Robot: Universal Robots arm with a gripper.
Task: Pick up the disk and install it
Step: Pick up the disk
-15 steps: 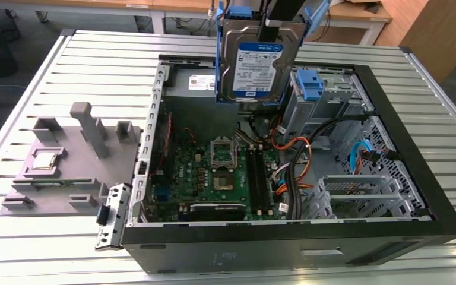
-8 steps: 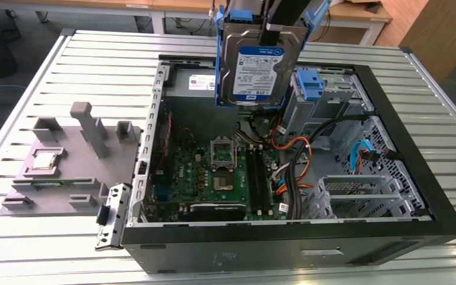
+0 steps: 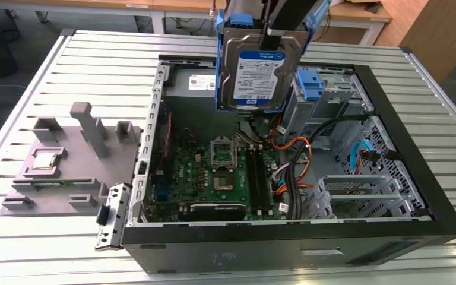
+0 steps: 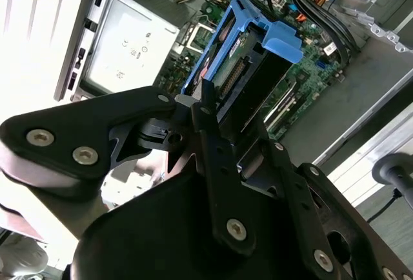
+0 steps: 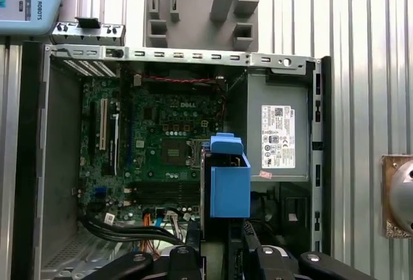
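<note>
1. The black two-fingered gripper [image 3: 272,37] is clamped on the disk [image 3: 256,77], a flat rectangular silver-grey metal hard drive with a white-and-blue label, set in a blue plastic carrier frame. In the second wrist view its fingers [image 4: 208,119] press the drive's two broad faces near one end
2. The disk hangs on edge straight beneath the gripper and touches nothing else. In the first wrist view the blue end of the carrier [image 5: 229,183] juts out just ahead of the fingers
3. Well below the tool lies the open black metal computer case [image 3: 291,237]. Its green motherboard [image 3: 212,172] sits under the hanging disk, well apart from it, and the grey power-supply box with a white label [image 5: 277,135] sits off to one side
4. The silver metal drive cage [image 3: 335,89], with a second blue carrier [image 3: 310,83] seated in it, stands lower than the gripper and to its side
5. By my reading the pick-up is done and the carry towards the cage is the step in hand, with the install not yet made
6. Seating the disk would call for lining the carrier's rails up square with a free slot in the cage. It would also call for a firm grip, so the drive does not tilt, and for keeping clear of the orange and black cables [image 3: 294,148] below the gripper. I cannot tell which slot is free
</note>
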